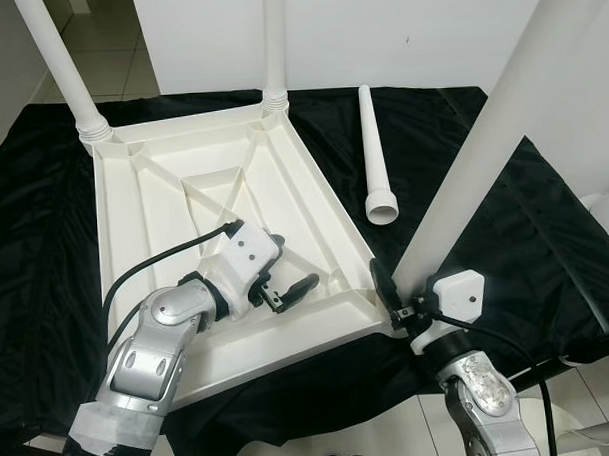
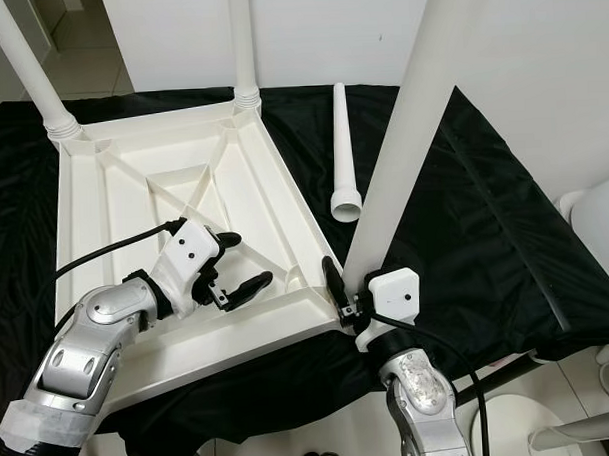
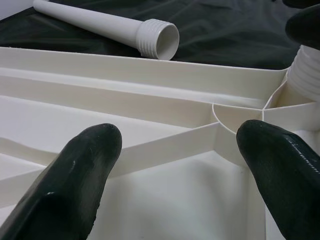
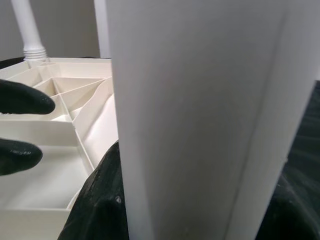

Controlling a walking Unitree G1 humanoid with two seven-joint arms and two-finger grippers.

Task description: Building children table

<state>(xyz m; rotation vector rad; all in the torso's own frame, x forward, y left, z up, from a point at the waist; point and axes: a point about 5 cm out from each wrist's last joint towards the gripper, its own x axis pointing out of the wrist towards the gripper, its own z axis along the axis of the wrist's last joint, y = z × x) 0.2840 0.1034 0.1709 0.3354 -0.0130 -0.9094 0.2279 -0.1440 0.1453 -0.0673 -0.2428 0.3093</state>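
The right gripper [image 1: 395, 297] has its jaws clenched around the base of a white table leg [image 1: 482, 152] at the near right corner of the upturned white tabletop [image 1: 154, 208]. The left gripper [image 1: 287, 289] hovers inside the tabletop with jaws released and nothing between them. The left wrist view shows the threaded end of the loose leg [image 3: 150, 37] lying on the black cloth [image 1: 505, 231] covering the surface. Two more legs [image 1: 64, 66] stand at the far corners.

Smooth white plastic tabletop [image 1: 233, 190] on glossy black cloth [image 1: 505, 231].
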